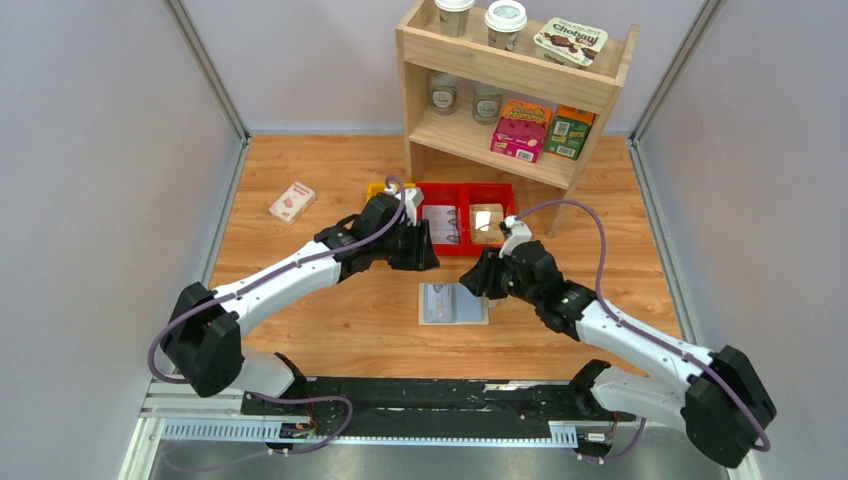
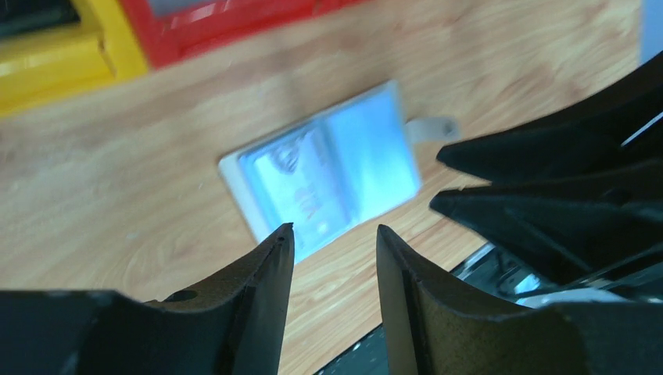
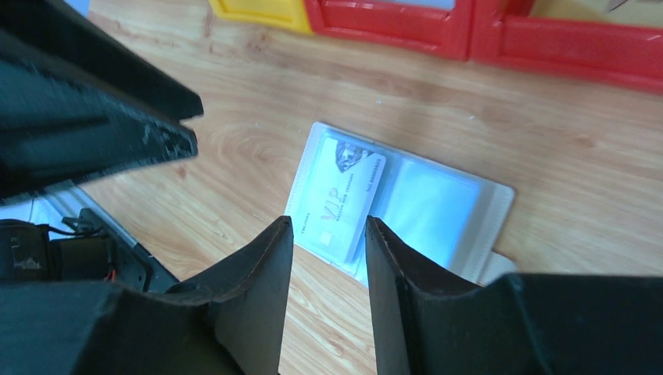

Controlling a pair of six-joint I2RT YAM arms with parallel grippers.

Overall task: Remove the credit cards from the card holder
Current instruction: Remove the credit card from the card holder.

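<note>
**Top view.** The card holder [image 1: 453, 303] lies open and flat on the wooden table [image 1: 300, 240], lining up, at mid-table. The left gripper [image 1: 425, 252] sits at its 11 o'clock, just in front of the red tray [image 1: 465, 190]. The right gripper [image 1: 470, 285] sits at its 1 o'clock, over the holder's upper right corner, not touching it. The tray stands at the holder's 12 o'clock: pale printed cards [image 1: 441, 225] lie in its left compartment and a tan block [image 1: 487, 222] in its right. A white-and-red small box [image 1: 292, 202] lies well apart at 10 o'clock, and a wooden shelf [image 1: 470, 140] stands beyond the tray.

**Left wrist view.** The left gripper [image 2: 332, 230] has its jaws apart with nothing between them. The holder [image 2: 367, 156] is blurred below, its snap tab [image 2: 430, 127] pointing to 3 o'clock.

**Right wrist view.** The right gripper [image 3: 328, 223] also has its jaws apart and empty. A silver-grey credit card [image 3: 340, 203] marked "VIP" lies straight on the holder's [image 3: 430, 211] left half, its near edge showing in the gap between the fingers [image 3: 258, 266].
</note>
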